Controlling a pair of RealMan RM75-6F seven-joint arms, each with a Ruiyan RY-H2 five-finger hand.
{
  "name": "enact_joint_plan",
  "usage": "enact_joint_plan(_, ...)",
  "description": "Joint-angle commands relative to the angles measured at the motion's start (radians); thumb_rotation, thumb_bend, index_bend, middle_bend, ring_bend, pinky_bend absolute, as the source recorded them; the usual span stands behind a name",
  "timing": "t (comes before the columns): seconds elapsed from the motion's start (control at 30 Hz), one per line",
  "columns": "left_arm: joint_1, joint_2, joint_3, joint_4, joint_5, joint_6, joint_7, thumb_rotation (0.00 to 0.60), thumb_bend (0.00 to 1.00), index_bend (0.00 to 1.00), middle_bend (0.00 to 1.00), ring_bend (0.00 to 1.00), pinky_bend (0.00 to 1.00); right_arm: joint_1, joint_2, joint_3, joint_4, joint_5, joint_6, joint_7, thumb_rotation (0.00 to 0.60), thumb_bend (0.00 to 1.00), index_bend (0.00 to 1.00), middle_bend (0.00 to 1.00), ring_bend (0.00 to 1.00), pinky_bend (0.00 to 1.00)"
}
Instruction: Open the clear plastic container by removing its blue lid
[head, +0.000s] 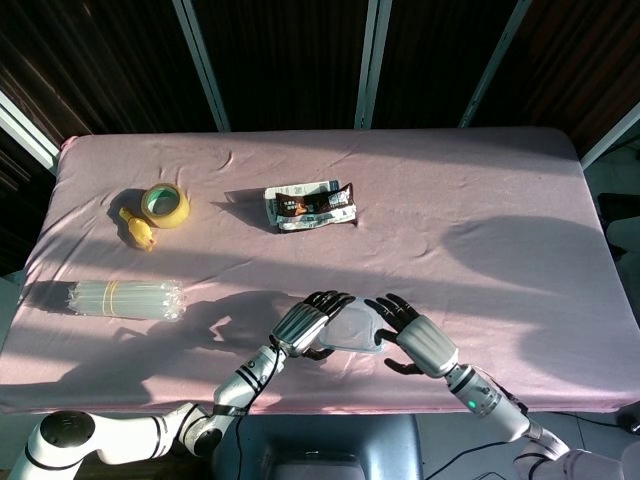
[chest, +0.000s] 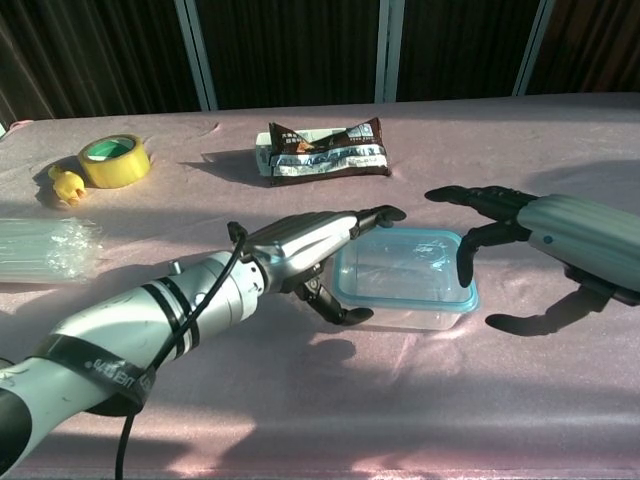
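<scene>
The clear plastic container (head: 352, 330) (chest: 404, 280) with its blue lid on sits near the table's front edge, at the middle. My left hand (head: 305, 322) (chest: 312, 248) holds its left end, with the fingers lying along the lid's far-left edge and the thumb against the near-left corner. On the other side, my right hand (head: 413, 336) (chest: 512, 214) hovers with its fingers spread. Its fingertips curl down just above the lid's right edge and grip nothing.
A snack packet (head: 312, 205) (chest: 324, 148) lies behind the container. At the left are a yellow tape roll (head: 164, 205) (chest: 114, 160), a small yellow toy (head: 140, 233) (chest: 66, 183) and a bundle of clear tubes (head: 125, 298) (chest: 45, 248). The table's front edge runs just below the hands.
</scene>
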Motion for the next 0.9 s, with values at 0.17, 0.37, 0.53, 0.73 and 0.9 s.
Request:
enact_joint_plan(0.17, 0.003, 0.004, -0.001, -0.003, -0.003, 0.0, 0.003, 0.6, 0.28, 0.0, 0.44, 0.39, 0.36, 0.029, -0.04, -0.013, 0.038, 0.005, 0.024, 0.007, 0.6, 0.38, 0.61, 0.09, 0.0, 0.0)
enact_joint_plan(0.37, 0.006, 0.012, 0.001, -0.007, -0.004, -0.002, 0.007, 0.6, 0.28, 0.0, 0.44, 0.39, 0.36, 0.041, -0.054, -0.023, 0.05, 0.028, 0.009, 0.006, 0.6, 0.38, 0.62, 0.1, 0.0, 0.0)
enact_joint_plan(0.53, 0.008, 0.016, 0.003, -0.011, 0.0, -0.002, 0.004, 0.6, 0.28, 0.0, 0.44, 0.39, 0.36, 0.048, -0.062, -0.027, 0.058, 0.039, 0.013, -0.002, 0.6, 0.41, 0.64, 0.1, 0.0, 0.0)
enact_joint_plan(0.73, 0.01, 0.029, 0.008, -0.027, 0.011, -0.003, -0.006, 0.6, 0.28, 0.0, 0.44, 0.39, 0.36, 0.053, -0.052, -0.033, 0.049, 0.053, 0.014, -0.014, 0.6, 0.41, 0.65, 0.1, 0.0, 0.0)
enact_joint_plan(0.9, 0.011, 0.03, 0.011, -0.026, 0.018, 0.0, -0.009, 0.6, 0.28, 0.0, 0.44, 0.39, 0.36, 0.058, -0.049, -0.037, 0.038, 0.062, 0.013, -0.015, 0.6, 0.41, 0.65, 0.11, 0.0, 0.0)
